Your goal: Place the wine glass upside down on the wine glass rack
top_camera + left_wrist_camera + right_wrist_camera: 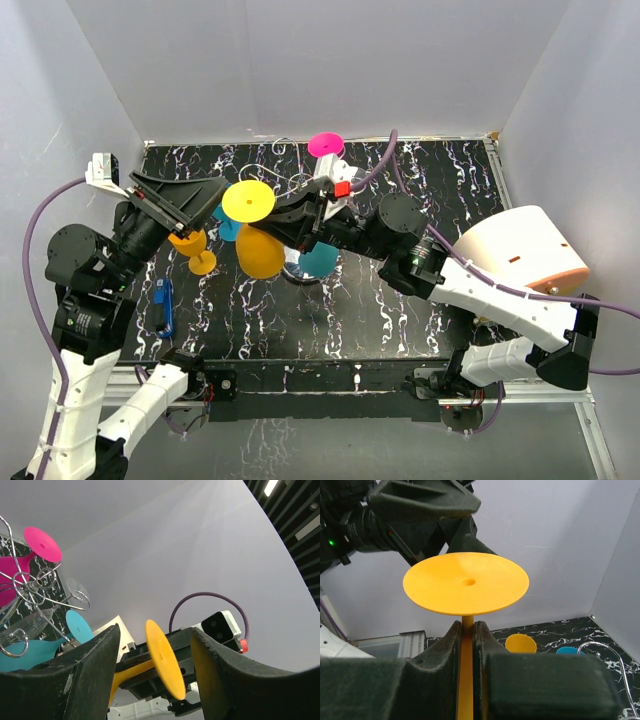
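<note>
Right wrist view gives me the clearest read. The right gripper [466, 635] has its fingers [445, 650] drawn in narrow and clamped on the thin stem of the yellow wine glass [465, 582], with the flat foot disc up just above the fingertips. From overhead I see that glass held upside down, bowl low, just to the left of the wine glass rack [298, 272]. I cannot tell whether it touches any of the wire arms. On my left wrist camera the left gripper [156, 630] is at the glass's foot. Its fingers [90, 665] stand well apart with the yellow disc edge-on between them, a gap showing on either side and no contact that I can make out. The same view shows the rack's curled silver arms off to the side of the held glass. A pink glass [42, 544] and a teal glass [80, 627] sit among those arms, feet up. An orange glass [193, 248] is further out to the rack's left, beneath the left gripper; I cannot tell whether it hangs or stands. The rack stands on the black marbled table [400, 310].
</note>
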### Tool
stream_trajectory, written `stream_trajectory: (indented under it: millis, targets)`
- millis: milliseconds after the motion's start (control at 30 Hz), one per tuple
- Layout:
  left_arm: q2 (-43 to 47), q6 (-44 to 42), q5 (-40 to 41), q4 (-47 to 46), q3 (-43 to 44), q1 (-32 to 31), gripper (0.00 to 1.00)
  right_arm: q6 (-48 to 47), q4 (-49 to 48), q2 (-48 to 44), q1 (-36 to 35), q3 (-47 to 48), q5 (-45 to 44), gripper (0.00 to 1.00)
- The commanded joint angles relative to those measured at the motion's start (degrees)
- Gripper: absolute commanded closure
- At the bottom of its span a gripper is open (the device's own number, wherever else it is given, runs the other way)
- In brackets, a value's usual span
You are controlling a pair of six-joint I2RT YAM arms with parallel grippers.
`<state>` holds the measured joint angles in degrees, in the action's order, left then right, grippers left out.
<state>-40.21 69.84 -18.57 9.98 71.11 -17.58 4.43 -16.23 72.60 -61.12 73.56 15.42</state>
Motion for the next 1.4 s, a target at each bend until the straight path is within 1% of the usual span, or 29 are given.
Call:
stream_trajectory:
  millis: [0,167,367,567,633,767,833,900,1033,1067,1100,1300,1367]
  targets:
    - [-1.5,-2.1,-4.4,4.9,5.5,-0.1,0.46,-2.3,0.7,0.3,-0.2,4.0,1.5,1.00]
    - [-1.6,-0.4,-6.6,4.1,3.3,0.0,0.60,-2.4,0.7,0.4,-0.2,4.2,1.8,1.00]
    - [-1.7,-2.1,-5.6,6.4,4.0,0.0,0.68,-2.3,0.1,0.6,-0.2,3.9,1.6,1.00]
    - [-2.8,-2.3,-7.0,6.3,4.7,-0.1,0.80,-2.2,-0.9,1.0,-0.2,3.9,1.4,1.00]
    - [-3.0,-2.2,-7.4,6.2,4.4,0.0,0.83,-2.2,-1.2,1.1,-0.2,3.9,1.3,1.00]
    - [-2.5,-1.0,-7.5,5.0,2.8,-0.1,0.84,-2.1,-1.6,1.1,-0.2,3.8,1.0,1.00]
    - [-2.2,-0.6,-7.5,4.4,2.2,0.0,0.90,-2.1,-1.8,1.0,-0.2,3.7,0.8,1.00]
    - [-2.2,-0.2,-7.5,4.4,2.2,-0.1,0.99,-2.1,-1.9,0.9,-0.2,3.6,0.5,1.00]
    - [-2.2,1.4,-6.6,4.0,2.4,0.0,1.00,-1.4,-1.8,0.0,-0.2,3.9,0.6,1.00]
    - [-2.1,2.0,-6.0,3.9,2.5,-0.1,1.00,-1.1,-1.8,-0.4,-0.2,3.8,0.4,0.98]
    - [-2.0,2.5,-5.4,3.9,2.5,-0.1,1.00,-0.9,-1.5,-0.9,-0.2,3.6,0.1,0.94]
    - [-1.1,4.9,-0.4,7.1,3.0,-0.1,1.00,1.5,3.5,-5.7,-0.2,0.2,-2.7,0.55]
    - [-0.8,4.3,2.0,8.5,3.4,0.0,1.00,2.8,6.5,-7.9,-0.2,-0.5,-3.0,0.50]
